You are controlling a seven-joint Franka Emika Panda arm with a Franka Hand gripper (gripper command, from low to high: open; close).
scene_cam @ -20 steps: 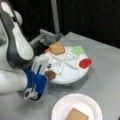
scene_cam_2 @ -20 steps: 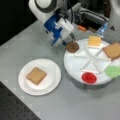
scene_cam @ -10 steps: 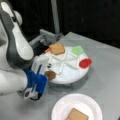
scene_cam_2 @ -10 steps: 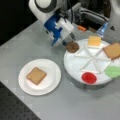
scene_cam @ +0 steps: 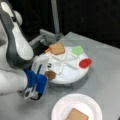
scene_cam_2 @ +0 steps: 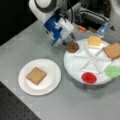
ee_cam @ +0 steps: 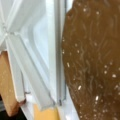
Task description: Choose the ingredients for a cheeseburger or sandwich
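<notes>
A: Where is the hand (scene_cam_2: 67, 43)?

B: In a front view it sits in the upper middle of the frame, at the back left rim of the white divided tray (scene_cam_2: 75, 67), right at the dark brown patty (scene_cam_2: 72, 46). In a front view the blue hand (scene_cam: 46, 76) is at the lower left, again touching or just beside the patty (scene_cam: 50, 74). The wrist view is filled on its right side by the patty (ee_cam: 92, 60).

A: Is the hand closed on it?

B: That cannot be told; the fingertips are hidden against the patty and the tray rim.

A: And the other ingredients?

B: In both front views one toast square (scene_cam_2: 36, 75) already lies on the white paper plate (scene_cam_2: 53, 68). The second toast (scene_cam_2: 113, 50), the yellow cheese (scene_cam_2: 94, 40), the green lettuce (scene_cam_2: 113, 71) and the red tomato disc (scene_cam_2: 89, 77) sit each at its own place around the rim of the tray. No stack is built yet beyond that first toast.

A: What would make this grasp go well?

B: Judging from the frames, the patty is thin and flat and lies close to the rim and a divider. The fingers should straddle its edges low, clear of the white ribs, and close squarely so it does not tilt. The tray stands on the grey worktop (scene_cam_2: 30, 45) and could shift if the rim is pushed.
</notes>
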